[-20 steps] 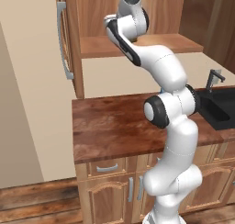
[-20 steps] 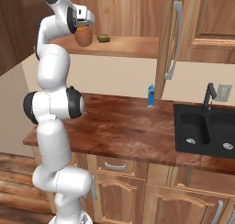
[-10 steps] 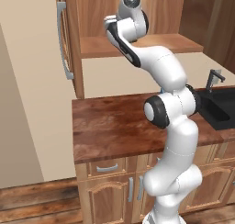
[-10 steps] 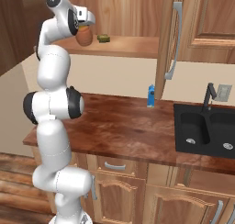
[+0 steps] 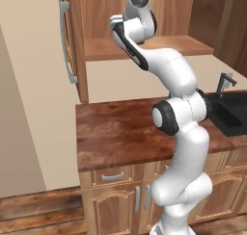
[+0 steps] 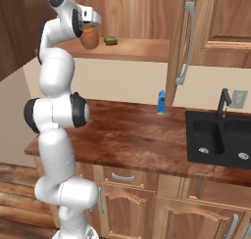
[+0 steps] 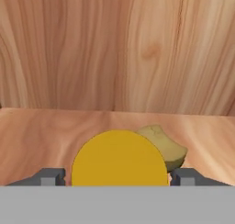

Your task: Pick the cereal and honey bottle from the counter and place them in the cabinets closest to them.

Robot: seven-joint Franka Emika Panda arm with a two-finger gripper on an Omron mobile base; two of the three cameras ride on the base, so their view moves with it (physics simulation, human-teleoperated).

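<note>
Looking along my pincer (image 7: 117,178): the honey bottle (image 7: 119,158) sits dead centre at the bottom of the hand view, its yellow cap facing me, one dark fingertip to each side of it.

- Pincer state: fingers (image 7: 50,176) stand just outside the cap on left and right; I cannot tell whether they grip the bottle or have let go.
- Bottle position: in the right base view the amber bottle (image 6: 89,37) hangs under my hand (image 6: 86,18) at upper left of the frame, at the front of the cabinet shelf (image 6: 137,49). Whether its base touches the shelf is not clear.
- Long axis: runs straight along my line of sight, cap toward me, base away.
- Neighbour: an olive-green lump (image 7: 163,147) lies just right of and beyond the bottle; in the right base view it (image 6: 111,39) sits further along the shelf, apart from the bottle.
- Cabinet: open, door (image 6: 182,42) swung out with its grey bar handle (image 6: 186,44).
- Judgement: the way out is straight back along the bottle's axis; drifting toward the lump risks a nudge.
- Surface (image 6: 142,135): a small blue item (image 6: 161,102) stands near the back wall.
</note>
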